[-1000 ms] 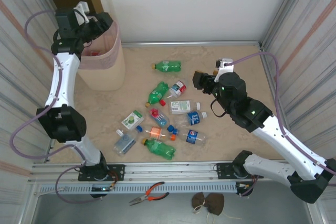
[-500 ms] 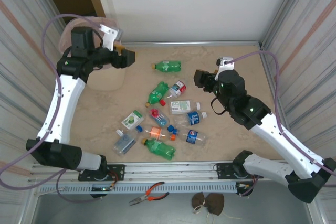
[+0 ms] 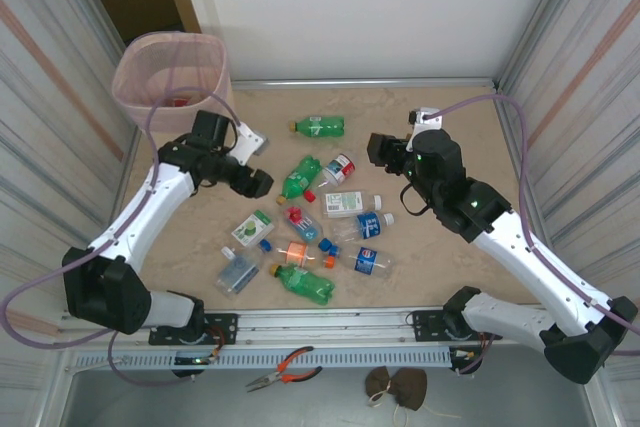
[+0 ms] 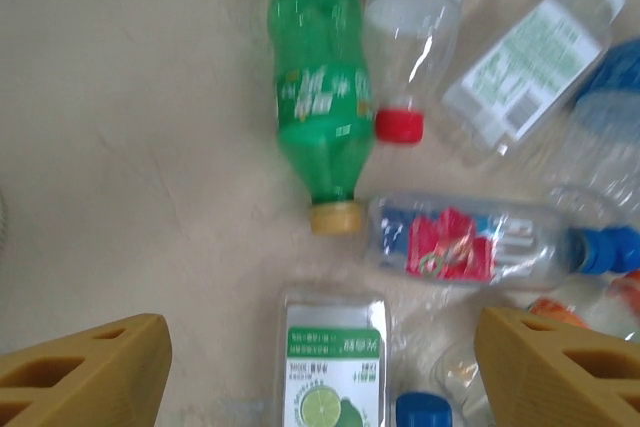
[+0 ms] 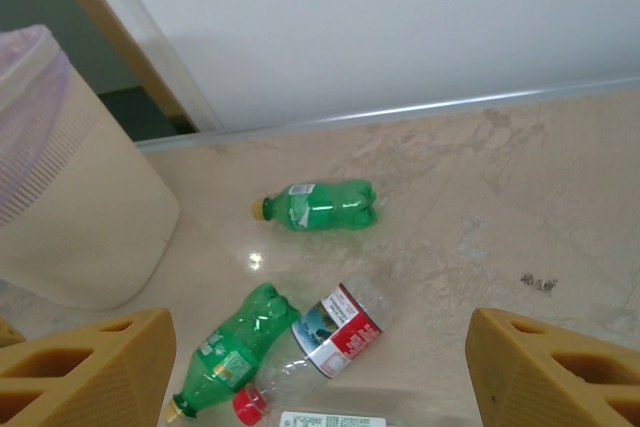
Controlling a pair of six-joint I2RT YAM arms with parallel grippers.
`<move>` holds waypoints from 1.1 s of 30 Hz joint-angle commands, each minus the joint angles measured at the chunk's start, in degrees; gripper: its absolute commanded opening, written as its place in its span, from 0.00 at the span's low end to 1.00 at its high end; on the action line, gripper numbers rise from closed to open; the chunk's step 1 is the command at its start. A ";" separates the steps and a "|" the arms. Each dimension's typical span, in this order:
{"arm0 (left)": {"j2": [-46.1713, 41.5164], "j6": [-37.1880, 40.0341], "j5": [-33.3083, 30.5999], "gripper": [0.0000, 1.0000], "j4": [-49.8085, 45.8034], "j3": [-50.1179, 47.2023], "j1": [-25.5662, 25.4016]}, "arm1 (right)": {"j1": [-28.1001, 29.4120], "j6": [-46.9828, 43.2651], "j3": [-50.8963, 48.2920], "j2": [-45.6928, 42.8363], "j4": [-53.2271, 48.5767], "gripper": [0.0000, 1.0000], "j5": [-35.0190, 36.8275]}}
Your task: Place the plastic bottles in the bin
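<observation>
Ok so the beige table is the big thing here. The bin with the pink liner sits at its far left corner, well apart from everything else. Both arms reach out over the table. The left gripper hangs just left of the pile, fingers spread wide and nothing in them. The right gripper is over on the right side of the pile, also wide apart and empty. The plastic bottles all lie on their sides in a loose bunch mid-table, except one lone green bottle that's off toward the back. From the left wrist cam, a yellow-capped green bottle lies just beside a clear red-capped bottle, and a lime-label bottle sits between the fingers, down on the table.
</observation>
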 commanded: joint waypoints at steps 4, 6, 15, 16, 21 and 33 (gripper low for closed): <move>2.83 3.24 -4.94 0.84 -0.46 -3.49 -1.17 | -0.97 0.62 -1.62 -1.30 -1.37 0.75 -0.23; 4.26 3.46 -6.61 0.86 -1.31 -3.97 -1.51 | -1.12 0.75 -1.72 -1.31 -1.41 0.75 -0.19; 9.04 3.65 -9.28 0.88 -1.96 -6.76 -4.52 | -1.65 1.02 -1.68 -1.27 -2.02 0.75 -0.60; 9.55 3.62 -9.87 0.88 -2.17 -6.76 -4.84 | -1.59 1.11 -1.68 -1.31 -2.10 0.75 -0.61; 12.46 2.68 -12.49 0.89 -3.34 -6.56 -6.76 | -1.68 1.72 -2.08 -1.30 -2.49 0.75 -0.67; 18.14 2.50 -12.81 0.89 -3.44 -5.15 -9.18 | -2.08 2.74 -3.33 -3.77 -2.80 0.75 0.06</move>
